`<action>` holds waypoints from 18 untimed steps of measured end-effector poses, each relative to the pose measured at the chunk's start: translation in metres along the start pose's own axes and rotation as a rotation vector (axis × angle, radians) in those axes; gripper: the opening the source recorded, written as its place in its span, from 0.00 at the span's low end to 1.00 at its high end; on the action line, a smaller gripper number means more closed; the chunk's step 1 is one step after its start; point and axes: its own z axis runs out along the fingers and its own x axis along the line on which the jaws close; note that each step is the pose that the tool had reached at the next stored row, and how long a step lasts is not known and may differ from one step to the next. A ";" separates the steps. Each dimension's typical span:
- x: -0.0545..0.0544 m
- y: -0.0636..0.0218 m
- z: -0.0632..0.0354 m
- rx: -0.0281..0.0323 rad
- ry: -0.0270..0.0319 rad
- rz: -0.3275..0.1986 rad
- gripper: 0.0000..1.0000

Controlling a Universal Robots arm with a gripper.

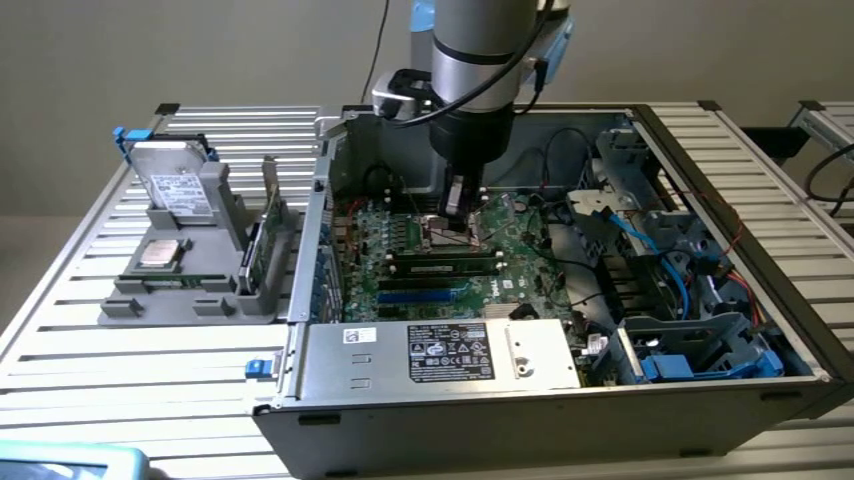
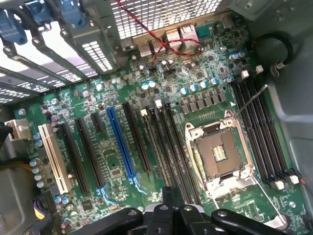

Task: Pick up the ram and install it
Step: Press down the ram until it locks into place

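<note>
The ram [image 1: 447, 266] is a long dark stick with a pale label. It lies level across the memory slots of the green motherboard [image 1: 400, 245], between white end clips, and looks seated in a slot. My gripper [image 1: 461, 232] hangs inside the open computer case just behind and above it, over the CPU socket [image 2: 220, 154], apart from the stick. In the wrist view the gripper [image 2: 168, 193] has its fingers drawn together over the long black memory slots [image 2: 166, 142]. I see nothing between them.
A grey holder on the exterior view's left carries a silver hard drive [image 1: 174, 185] and a green card [image 1: 267, 235]. The case walls [image 1: 320, 200] ring the board. A power supply [image 1: 447, 350] sits in front, with blue cables [image 1: 641, 240] and a drive cage [image 1: 694, 350] on the right.
</note>
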 end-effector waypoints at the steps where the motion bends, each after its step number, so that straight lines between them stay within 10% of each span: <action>1: 0.000 0.0000 0.0000 0.0012 -0.0002 0.018 0.11; 18: 0.000 0.0000 0.0028 0.0219 -0.0050 0.326 0.11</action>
